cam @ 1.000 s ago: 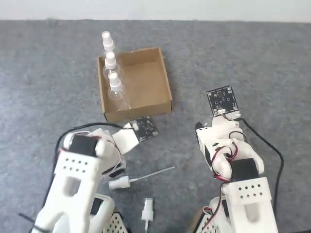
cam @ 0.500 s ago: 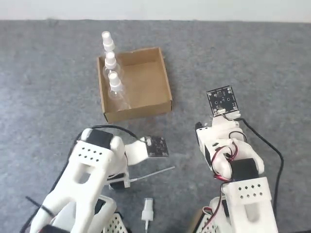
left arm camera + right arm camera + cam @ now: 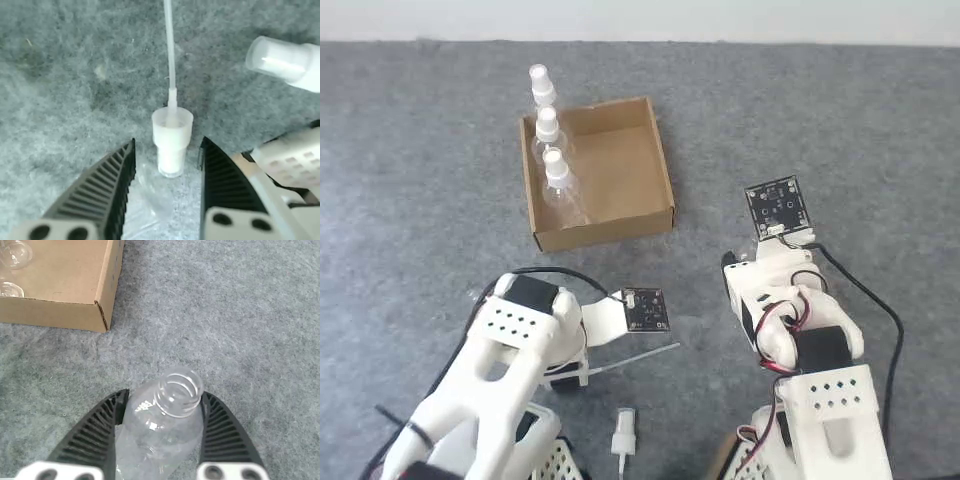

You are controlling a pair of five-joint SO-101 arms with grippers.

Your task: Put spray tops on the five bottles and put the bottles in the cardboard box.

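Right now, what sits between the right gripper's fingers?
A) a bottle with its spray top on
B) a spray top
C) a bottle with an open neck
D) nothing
C: in the right wrist view the right gripper clamps a clear bottle whose threaded neck is bare.

The high view looks down over the counter (image 3: pixel 840 130), while wrist views sit close behind the left gripper (image 3: pixel 168 145) and right gripper (image 3: pixel 165 394), the latter sharing the cardboard box (image 3: pixel 50 314) ahead.
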